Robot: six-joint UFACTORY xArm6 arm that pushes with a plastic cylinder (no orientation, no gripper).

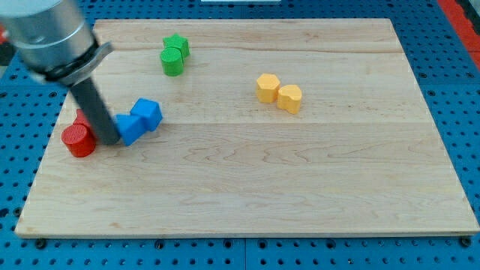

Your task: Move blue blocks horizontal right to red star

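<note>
Two blue blocks sit at the view's left: a blue cube (148, 113) and a second blue block (130, 129) just below-left of it, touching it. My tip (110, 142) is at the second blue block's left edge, between it and a red cylinder (78, 140). Another red block (82, 116), partly hidden behind the rod, lies just above the cylinder; its shape cannot be made out.
A green cylinder (172, 62) and a green star-like block (178, 45) stand together at the view's top. Two yellow blocks (268, 87) (290, 98) sit side by side right of centre. The wooden board (300, 195) ends at a blue pegboard surround.
</note>
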